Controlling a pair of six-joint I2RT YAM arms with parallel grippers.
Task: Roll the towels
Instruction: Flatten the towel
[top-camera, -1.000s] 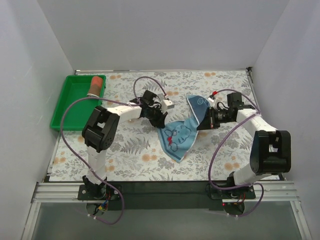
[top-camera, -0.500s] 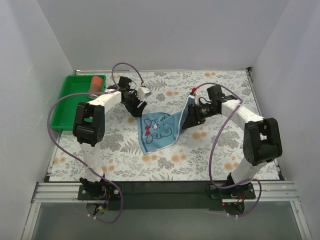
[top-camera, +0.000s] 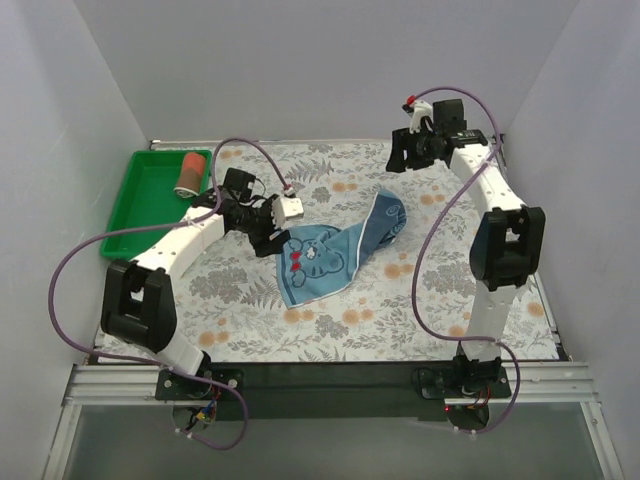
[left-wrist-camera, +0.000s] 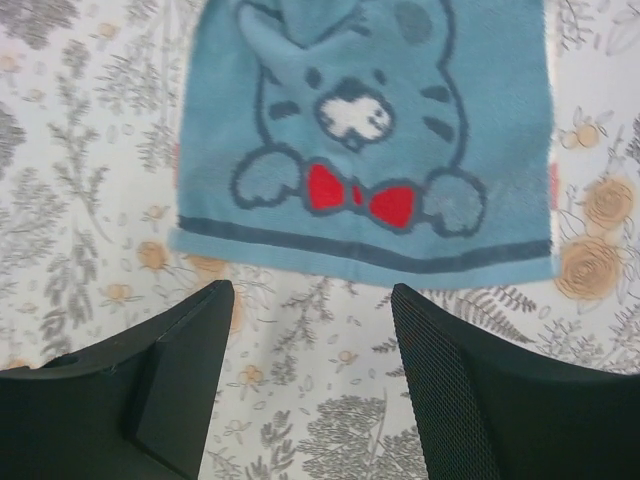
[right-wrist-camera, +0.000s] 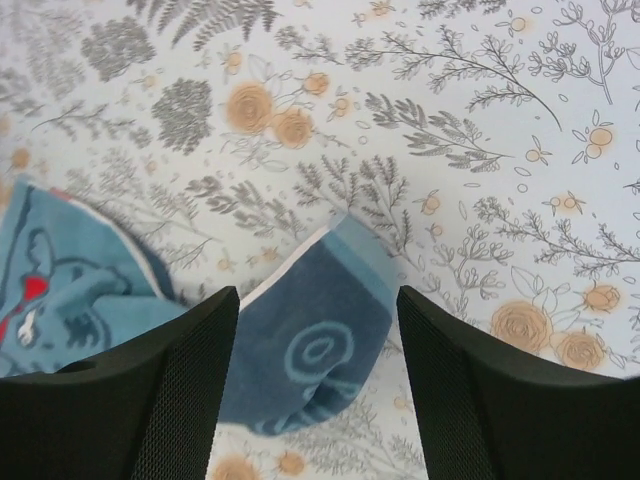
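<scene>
The light blue towel with a cartoon cat lies on the table, partly spread out, with its right end folded over. In the left wrist view its cat print lies flat just beyond my open left gripper, which holds nothing. My left gripper hovers at the towel's left edge. My right gripper is raised near the back of the table, open and empty. Below it, the right wrist view shows my right gripper over the folded dark-blue end. The rust-red towel sits rolled in the tray.
A green tray stands at the back left of the floral tablecloth. White walls close in the table on three sides. Purple cables loop off both arms.
Both grippers have opened and let go of the blue towel, which now lies on the table further left. The right arm has lifted away to the back right.
</scene>
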